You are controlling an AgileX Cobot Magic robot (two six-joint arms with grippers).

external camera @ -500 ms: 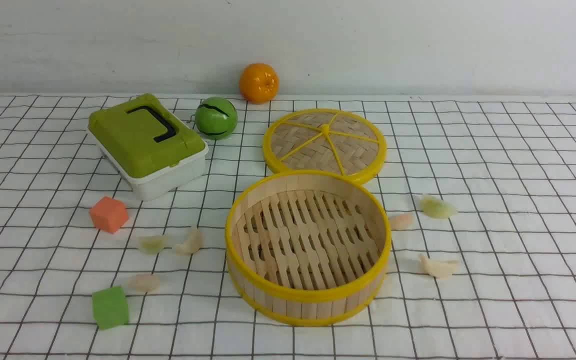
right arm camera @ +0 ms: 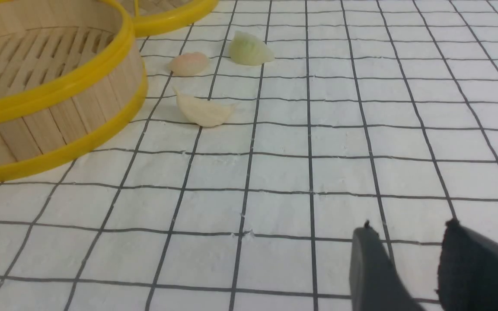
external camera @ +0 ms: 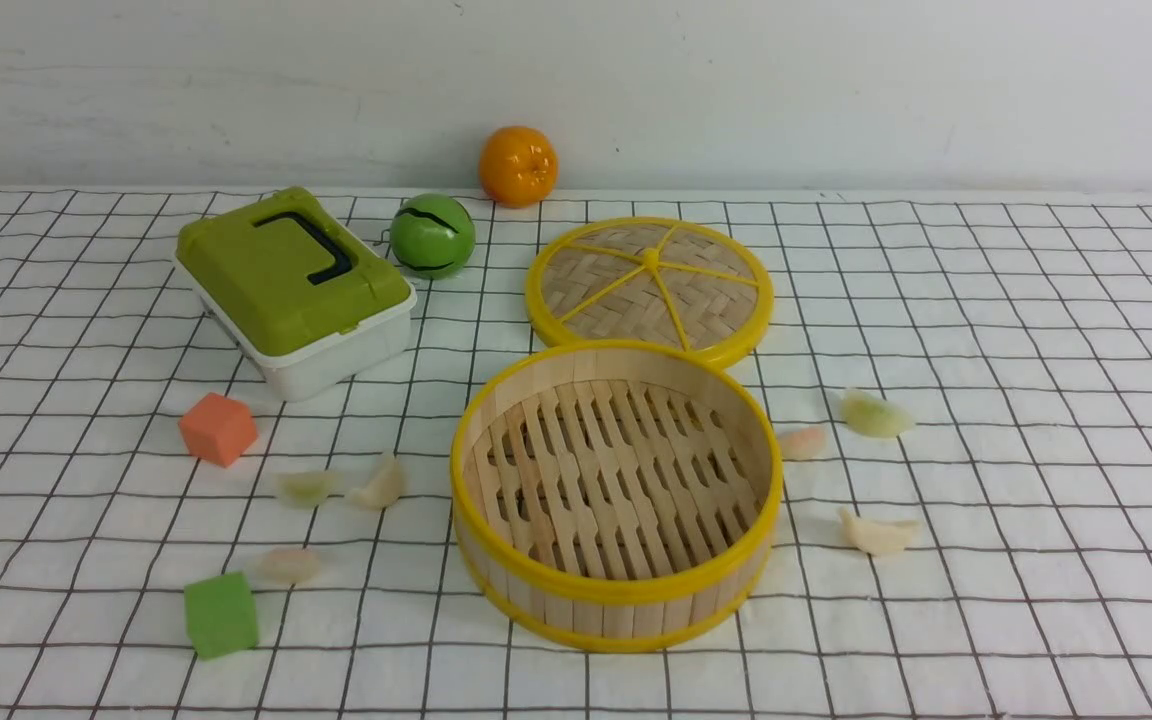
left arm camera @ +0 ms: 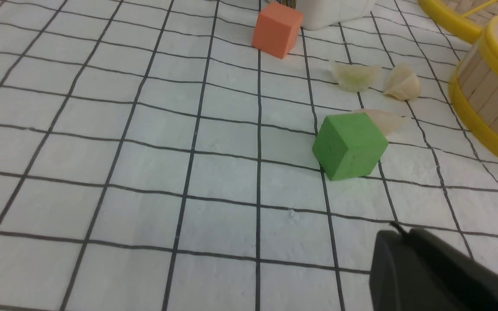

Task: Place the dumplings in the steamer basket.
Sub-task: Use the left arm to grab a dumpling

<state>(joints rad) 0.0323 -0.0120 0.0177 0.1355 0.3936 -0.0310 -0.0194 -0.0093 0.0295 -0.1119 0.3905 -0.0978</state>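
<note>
We see steamer basket (external camera: 616, 600) central on desk (external camera: 1036, 620), near front edge; dumplings (external camera: 876, 415) outside it, three toward each side edge. Our left gripper (left arm camera: 398, 235) pinched together; right gripper (right arm camera: 409, 226) parted, gripping nothing.

Checked cloth (external camera: 1036, 300): steamer basket (external camera: 616, 618), lid (external camera: 649, 290), dumplings (external camera: 876, 415) (six, outside basket), cubes (external camera: 219, 428), green box (external camera: 291, 270).

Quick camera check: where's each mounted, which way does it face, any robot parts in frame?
Front: between the arms, facing forward over the cloth at the basket and lid; no robot parts show.
Left wrist: on the left arm, low, facing the green cube and three dumplings; the shut left gripper shows.
Right wrist: on the right arm, low, facing three other dumplings; the open right gripper shows.
Shared: the basket's wall appears in all three.
</note>
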